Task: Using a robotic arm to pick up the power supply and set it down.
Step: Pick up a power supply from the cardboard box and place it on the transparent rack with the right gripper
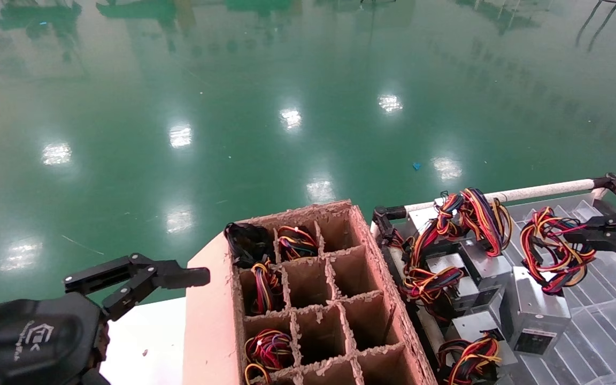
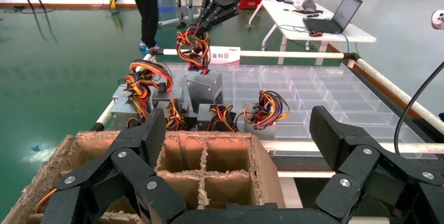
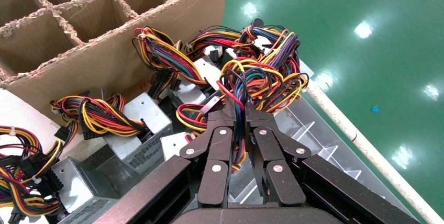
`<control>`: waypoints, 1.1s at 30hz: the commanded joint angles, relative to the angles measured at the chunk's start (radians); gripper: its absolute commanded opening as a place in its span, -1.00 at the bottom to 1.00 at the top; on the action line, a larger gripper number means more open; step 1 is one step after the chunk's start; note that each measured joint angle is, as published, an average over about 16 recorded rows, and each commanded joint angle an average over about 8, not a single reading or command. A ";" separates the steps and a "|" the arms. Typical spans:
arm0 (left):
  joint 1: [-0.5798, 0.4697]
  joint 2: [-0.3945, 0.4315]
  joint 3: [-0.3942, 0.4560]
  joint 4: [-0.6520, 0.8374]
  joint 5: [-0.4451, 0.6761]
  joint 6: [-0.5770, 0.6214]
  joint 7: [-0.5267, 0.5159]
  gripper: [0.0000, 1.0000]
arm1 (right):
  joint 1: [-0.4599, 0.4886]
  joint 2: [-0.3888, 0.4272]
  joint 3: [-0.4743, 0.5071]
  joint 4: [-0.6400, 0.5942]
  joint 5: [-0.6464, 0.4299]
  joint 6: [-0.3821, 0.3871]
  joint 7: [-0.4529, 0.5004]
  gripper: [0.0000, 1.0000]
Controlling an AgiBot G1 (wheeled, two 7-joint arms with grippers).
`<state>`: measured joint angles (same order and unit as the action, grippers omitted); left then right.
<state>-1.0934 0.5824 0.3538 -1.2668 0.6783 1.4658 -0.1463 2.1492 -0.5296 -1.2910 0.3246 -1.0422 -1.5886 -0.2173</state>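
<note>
Right gripper (image 3: 240,122) pinches wire loom of power supply (image 1: 533,307), w/ box hanging over clear tray (image 1: 607,331). Metal box prob. heavy, wires soft; may swing. Left gripper (image 2: 235,145) spread, idle nr cardboard divider box (image 1: 318,299).

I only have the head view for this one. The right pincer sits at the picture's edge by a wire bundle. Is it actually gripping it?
Observer: Yes. The right wrist view shows the right pincer shut on the wire bundle of the power supply.
Operator: And the left pincer?
Observer: The left wrist view shows the left pincer wide open, holding nothing, over the cardboard divider box.
Operator: Anything farther off?
Observer: A white desk with an open laptop.
</note>
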 commanded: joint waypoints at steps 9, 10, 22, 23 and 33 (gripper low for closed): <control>0.000 0.000 0.000 0.000 0.000 0.000 0.000 1.00 | -0.018 -0.002 -0.044 0.014 0.043 -0.001 0.014 -1.00; 0.000 0.000 0.000 0.000 0.000 0.000 0.000 1.00 | -0.020 -0.002 -0.048 0.016 0.049 -0.001 0.015 -1.00; 0.000 0.000 0.000 0.000 0.000 0.000 0.000 1.00 | -0.027 0.038 -0.106 0.060 0.102 -0.004 0.036 -1.00; 0.000 0.000 0.000 0.000 0.000 0.000 0.000 1.00 | -0.027 0.043 -0.111 0.066 0.107 -0.004 0.038 -1.00; 0.000 0.000 0.000 0.000 0.000 0.000 0.000 1.00 | -0.034 0.084 -0.168 0.101 0.159 -0.002 0.054 -1.00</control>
<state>-1.0935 0.5822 0.3542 -1.2668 0.6780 1.4657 -0.1461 2.1139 -0.4524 -1.4563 0.4164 -0.8837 -1.5897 -0.1678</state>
